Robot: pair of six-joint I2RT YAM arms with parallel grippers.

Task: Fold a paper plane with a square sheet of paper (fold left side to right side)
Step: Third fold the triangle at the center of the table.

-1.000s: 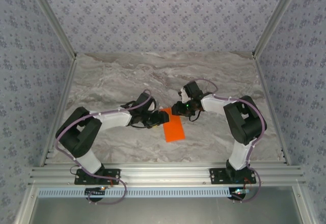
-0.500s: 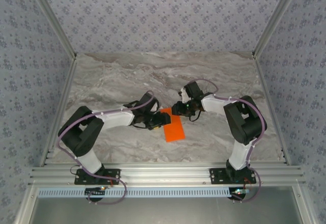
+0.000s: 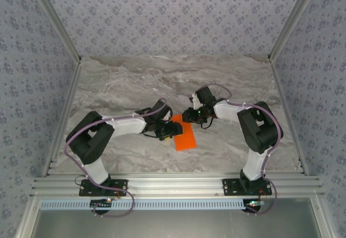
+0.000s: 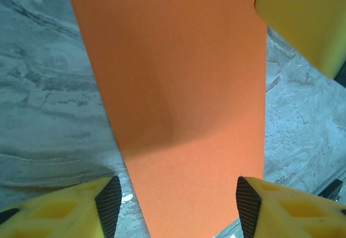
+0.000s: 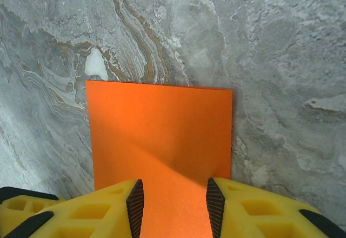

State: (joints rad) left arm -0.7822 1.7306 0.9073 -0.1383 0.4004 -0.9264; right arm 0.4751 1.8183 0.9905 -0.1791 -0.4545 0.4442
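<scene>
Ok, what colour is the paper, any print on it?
The paper is plain bright orange, unprinted; right wrist view shows it best.

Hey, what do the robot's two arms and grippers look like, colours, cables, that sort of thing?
Both the left arm and right arm have white links between bulky black joints, with a thin purple cable looping along each. The right arm's wrist carries a small green light. The left gripper and right gripper have yellow fingers with cut-out holes and black ribbed pads.
</scene>
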